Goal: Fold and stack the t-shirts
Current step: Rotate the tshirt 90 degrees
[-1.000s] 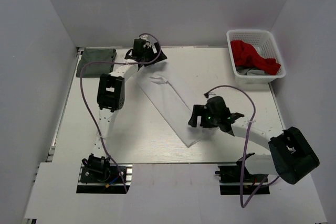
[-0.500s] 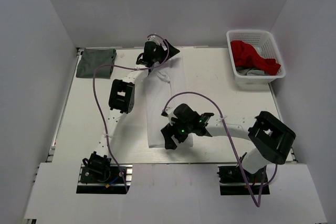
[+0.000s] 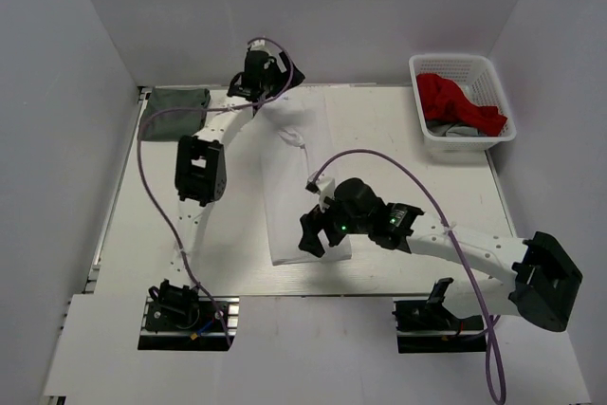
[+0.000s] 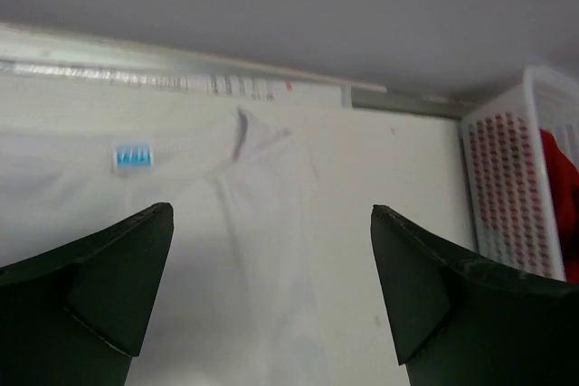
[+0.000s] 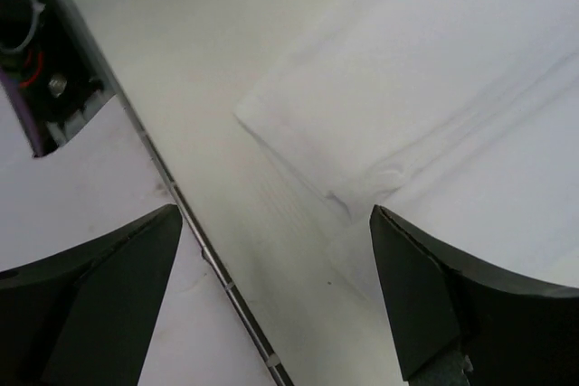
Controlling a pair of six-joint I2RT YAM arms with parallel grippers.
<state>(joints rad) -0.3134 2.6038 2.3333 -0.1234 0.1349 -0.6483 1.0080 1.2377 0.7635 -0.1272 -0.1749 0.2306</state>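
White cloth is occupying the centre of the top view: the white short-sleeved t-shirt [image 3: 296, 196], folded into a long narrow strip, is lying on the pale table [image 3: 398, 154] and running from the upper centre of the frame down to the lower centre. A second ago you were seeing this strip lying diagonally, from upper left to lower right; it is now standing almost vertical in the frame. The right gripper [image 3: 313, 237] has been swinging leftward with the strip's lower end, while the left gripper [image 3: 277, 87] is remaining at the upper end. Treat this as the strip being squared up for a crosswise fold; that fold is not yet made.

Both sets of fingers are standing wide apart. In each wrist view you are seeing nothing between them, so neither gripper is holding cloth.

In the left wrist view the collar and the small blue neck label [image 4: 133, 156] are showing at upper left, with the cloth lying flat. In the right wrist view the strip's corner is showing at upper centre, with stacked layers and a slight pucker along the folded edge.

The folded dark grey-green t-shirt [image 3: 175, 106] is waiting at the upper left of the top view, well apart from the strip. The white plastic basket [image 3: 455, 58] at the upper right is holding red cloth [image 3: 455, 97].
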